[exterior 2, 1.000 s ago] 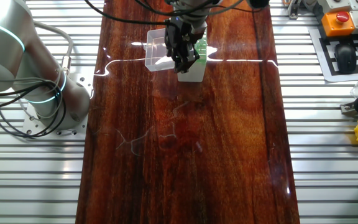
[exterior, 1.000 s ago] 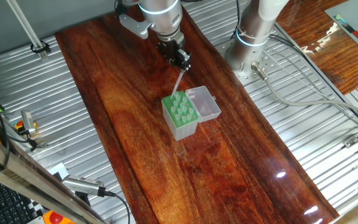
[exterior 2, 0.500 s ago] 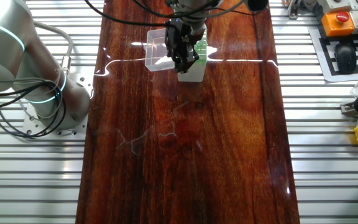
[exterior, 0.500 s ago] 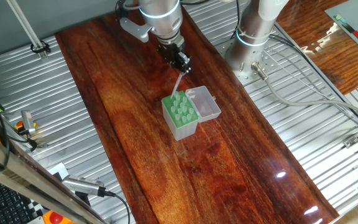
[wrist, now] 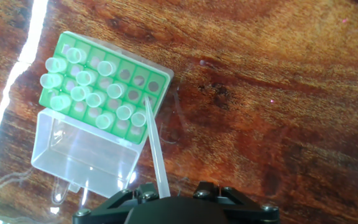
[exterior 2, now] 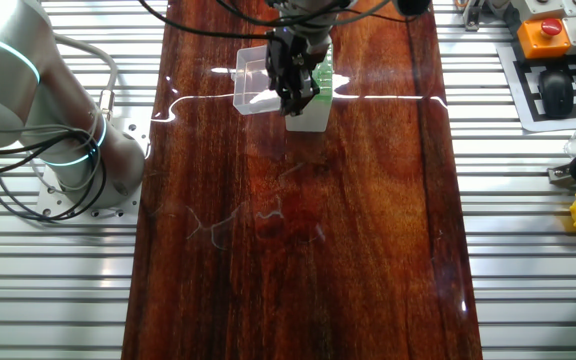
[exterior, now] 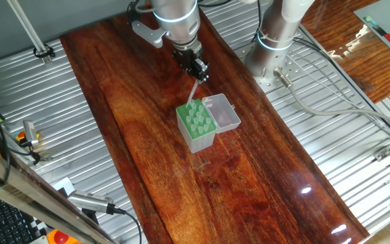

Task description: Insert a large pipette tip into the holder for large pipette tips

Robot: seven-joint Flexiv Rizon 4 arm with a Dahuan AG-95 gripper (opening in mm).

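Hand view: I see the large pipette tip point(wrist: 155, 144) running straight out from my gripper point(wrist: 166, 194), fingers clamped on its wide end, narrow end at an edge hole of the holder for large pipette tips point(wrist: 102, 78) just ahead-left, its clear lid point(wrist: 82, 152) open alongside.

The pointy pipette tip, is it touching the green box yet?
Cannot tell. In the hand view, the large pipette tip ends over the holder's edge hole, contact unclear.

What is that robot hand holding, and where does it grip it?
The gripper holds a thin plastic pipette tip by its wide upper end; the narrow end points down at the green box.
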